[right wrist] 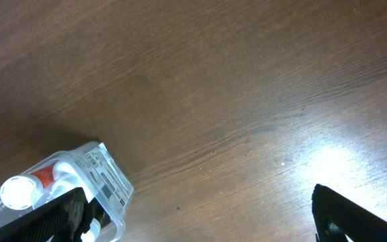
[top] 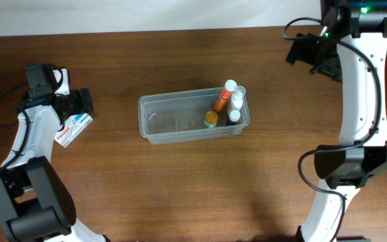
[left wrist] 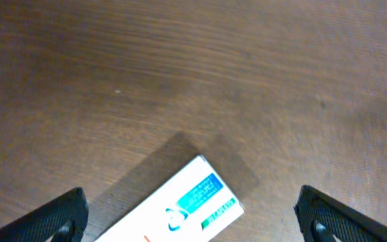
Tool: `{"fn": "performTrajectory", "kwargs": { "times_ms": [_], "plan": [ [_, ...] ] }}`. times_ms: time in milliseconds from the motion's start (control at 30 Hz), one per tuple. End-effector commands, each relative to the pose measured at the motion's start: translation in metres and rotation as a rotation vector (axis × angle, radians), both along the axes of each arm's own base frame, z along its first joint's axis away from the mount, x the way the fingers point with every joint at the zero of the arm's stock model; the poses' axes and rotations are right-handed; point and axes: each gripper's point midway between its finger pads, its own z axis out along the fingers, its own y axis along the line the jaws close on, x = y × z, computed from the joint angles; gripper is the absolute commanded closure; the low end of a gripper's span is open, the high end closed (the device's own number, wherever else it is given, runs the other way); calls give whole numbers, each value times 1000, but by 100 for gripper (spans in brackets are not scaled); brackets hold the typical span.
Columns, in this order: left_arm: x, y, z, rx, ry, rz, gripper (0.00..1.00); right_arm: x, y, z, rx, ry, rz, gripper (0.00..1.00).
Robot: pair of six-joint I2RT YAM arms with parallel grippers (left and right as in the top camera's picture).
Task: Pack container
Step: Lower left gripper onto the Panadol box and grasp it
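Left of the clear rectangular plastic container (top: 173,124) sitting mid-table, left gripper (left wrist: 190,205) is spread wide over a white-blue cardboard box (top: 72,128), not gripping it. Small bottles (top: 228,106) fill the container's right end. Right gripper (right wrist: 197,202) beyond that end, wide open, empty.

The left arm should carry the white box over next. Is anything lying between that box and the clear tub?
Nothing visible does. Only bare table lies between the white box, which sits below the open left gripper, and the container. The bottles stand at the container's right end, so the end nearer the box is free.
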Motion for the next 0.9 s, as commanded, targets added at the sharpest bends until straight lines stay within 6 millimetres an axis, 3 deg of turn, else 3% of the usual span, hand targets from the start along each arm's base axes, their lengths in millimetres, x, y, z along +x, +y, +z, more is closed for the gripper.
{"fn": "performTrajectory", "kwargs": {
  "times_ms": [0,467,733,867],
  "plan": [
    [-2,-13,-15,-1,49,-135,1,1,-2,3,3,-11,-9,1],
    [-23,-11,-75,22,240,-230,1,1,-2,3,3,-11,-10,2],
    [-36,9,-99,32,312,-180,1,1,-2,3,3,-11,-10,2],
    [-40,21,-101,28,313,-150,1,1,-2,3,3,-11,-10,2]
  ]
}}
